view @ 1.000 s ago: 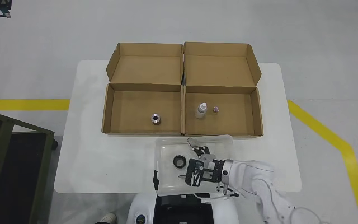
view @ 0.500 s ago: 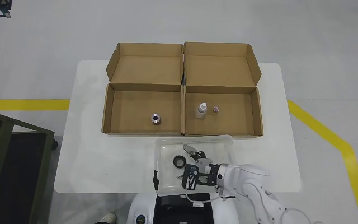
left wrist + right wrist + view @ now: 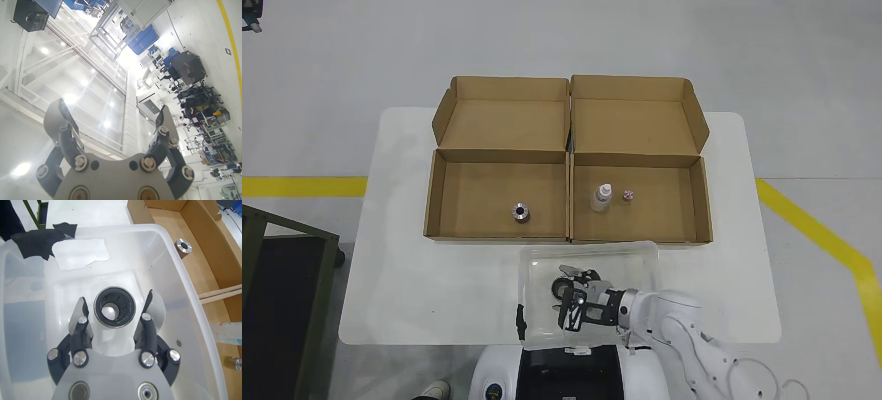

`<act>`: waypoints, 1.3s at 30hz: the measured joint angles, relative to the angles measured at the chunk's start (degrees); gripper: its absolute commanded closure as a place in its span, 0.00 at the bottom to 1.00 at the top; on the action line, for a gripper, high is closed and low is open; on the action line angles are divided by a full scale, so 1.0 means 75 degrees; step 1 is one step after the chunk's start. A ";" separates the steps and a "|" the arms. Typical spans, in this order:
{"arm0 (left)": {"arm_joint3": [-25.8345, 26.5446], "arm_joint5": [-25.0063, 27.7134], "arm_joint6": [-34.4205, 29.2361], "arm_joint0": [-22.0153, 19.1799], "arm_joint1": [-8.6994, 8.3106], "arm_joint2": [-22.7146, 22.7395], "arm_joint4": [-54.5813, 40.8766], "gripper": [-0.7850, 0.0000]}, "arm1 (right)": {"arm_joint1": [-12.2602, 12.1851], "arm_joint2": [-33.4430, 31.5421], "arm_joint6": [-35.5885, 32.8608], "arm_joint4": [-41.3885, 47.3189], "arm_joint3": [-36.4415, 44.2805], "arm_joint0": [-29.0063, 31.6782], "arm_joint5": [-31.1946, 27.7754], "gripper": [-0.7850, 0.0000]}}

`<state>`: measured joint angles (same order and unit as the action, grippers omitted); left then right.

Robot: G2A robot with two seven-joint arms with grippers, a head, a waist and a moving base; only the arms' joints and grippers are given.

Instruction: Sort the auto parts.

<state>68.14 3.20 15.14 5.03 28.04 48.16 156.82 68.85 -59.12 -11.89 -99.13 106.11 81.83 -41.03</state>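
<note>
A black ring-shaped part (image 3: 122, 306) lies on the floor of the clear plastic bin (image 3: 181, 262) at the table's front. My right gripper (image 3: 116, 302) hangs open inside the bin with one finger on each side of the ring, not touching it. In the top view the right gripper (image 3: 569, 298) sits over the black ring (image 3: 561, 288) at the left end of the bin (image 3: 642, 246). A metal bushing (image 3: 519, 211) stands in the left cardboard box (image 3: 442, 205). My left gripper (image 3: 112, 108) is open and empty, pointing up at the ceiling.
The right cardboard box (image 3: 697, 205) holds a white bottle (image 3: 601, 196) and a small pinkish part (image 3: 629, 193). Both boxes stand just behind the bin with lids folded back. A black scrap (image 3: 37, 241) and a white paper label (image 3: 81, 255) are at the bin's left end.
My right gripper has moved left along the bin, from its middle to the black ring, and now straddles it. The parts in the boxes have not moved.
</note>
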 measured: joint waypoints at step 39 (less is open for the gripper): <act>0.0000 0.0000 0.0000 0.0000 0.0000 0.0000 0.0000 0.00 | -0.0194 -0.0840 -0.0077 0.3491 0.0659 0.0433 -0.0180 1.00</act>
<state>68.14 3.20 15.14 5.03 28.04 48.16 156.82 67.40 -65.42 -12.46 -72.95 111.06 85.08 -42.38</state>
